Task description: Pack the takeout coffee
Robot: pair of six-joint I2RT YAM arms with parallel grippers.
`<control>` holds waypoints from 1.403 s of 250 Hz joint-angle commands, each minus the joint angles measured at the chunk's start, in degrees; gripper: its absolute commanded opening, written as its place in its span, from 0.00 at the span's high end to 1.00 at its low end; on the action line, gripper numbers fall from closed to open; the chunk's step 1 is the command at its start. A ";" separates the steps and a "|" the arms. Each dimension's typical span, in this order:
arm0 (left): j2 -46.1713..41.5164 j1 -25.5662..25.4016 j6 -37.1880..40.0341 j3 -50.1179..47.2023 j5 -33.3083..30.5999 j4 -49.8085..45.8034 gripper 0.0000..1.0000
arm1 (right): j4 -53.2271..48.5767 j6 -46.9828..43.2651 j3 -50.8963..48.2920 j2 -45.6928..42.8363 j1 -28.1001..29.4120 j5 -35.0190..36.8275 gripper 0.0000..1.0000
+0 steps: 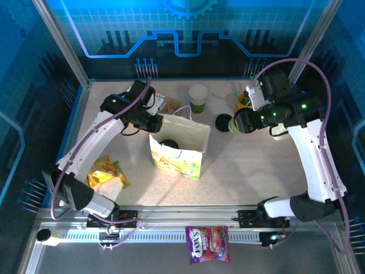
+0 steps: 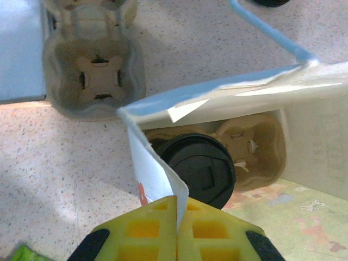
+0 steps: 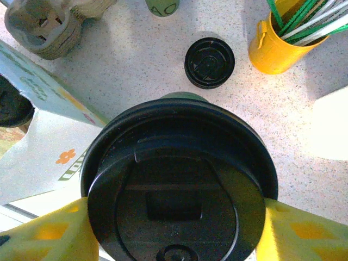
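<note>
Cup (image 3: 179,185) with a glossy round black lid (image 3: 176,212) sits clamped in the right gripper (image 3: 176,234); the left gripper (image 2: 178,228) pinches flat the thin paper wall of the bag (image 2: 155,174).

Bag (image 1: 182,160) open on top (lidded cup (image 2: 202,169) fills one side); loose lid (image 1: 223,120) beside

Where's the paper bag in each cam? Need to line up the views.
Top external: paper bag mid-table, mouth open upward, between the arms.
Left wrist: its rim crosses the middle; the left end effector pinches that rim at bottom centre.
Right wrist: bag at the left edge, flower print showing, beside the held coffee cup.
Shared landmark: the empty cardboard cup carrier on the table next to the bag.
</note>
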 commanded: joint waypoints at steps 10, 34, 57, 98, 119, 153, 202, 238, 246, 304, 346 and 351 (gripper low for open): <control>2.30 -0.74 3.23 2.80 6.01 -0.07 0.94 | -4.67 -0.99 4.81 0.18 2.01 -0.74 0.46; 3.32 -0.91 3.78 3.91 7.82 -0.14 0.94 | -5.67 -0.91 7.47 0.40 3.13 -1.05 0.46; 4.08 -1.00 3.98 4.82 9.04 -0.22 0.93 | -6.25 -1.18 9.29 0.56 4.47 -2.04 0.47; 4.04 -1.00 3.69 5.40 8.12 -0.13 0.85 | -7.96 -1.67 13.72 1.85 7.56 -1.77 0.48; 3.70 -1.02 3.26 5.16 6.28 -0.37 0.76 | -8.35 -1.79 16.02 2.72 8.95 -1.26 0.48; 2.29 -1.22 2.56 4.40 3.72 -0.99 0.71 | -8.34 -2.22 19.17 4.02 11.31 -1.70 0.48; 0.42 -1.00 2.11 2.82 3.42 -0.95 0.76 | -8.66 -3.60 22.53 6.36 15.51 -5.09 0.49; 0.41 -1.00 1.86 2.35 3.88 -0.39 0.83 | -8.90 -4.81 22.53 8.23 18.68 -7.77 0.49; 0.47 -1.02 1.85 2.31 3.95 -0.31 0.84 | -9.25 -5.03 22.54 8.68 19.29 -7.79 0.49; 0.59 -1.00 2.35 2.09 3.96 0.21 0.92 | -10.89 -5.70 21.08 12.47 21.56 -6.27 0.50; 1.04 -0.91 2.87 2.39 3.59 0.10 0.95 | -11.64 -5.37 18.46 13.06 22.23 -5.67 0.51; 1.12 -0.96 2.80 2.53 3.47 0.16 0.95 | -11.78 -5.29 18.15 13.05 22.30 -5.49 0.51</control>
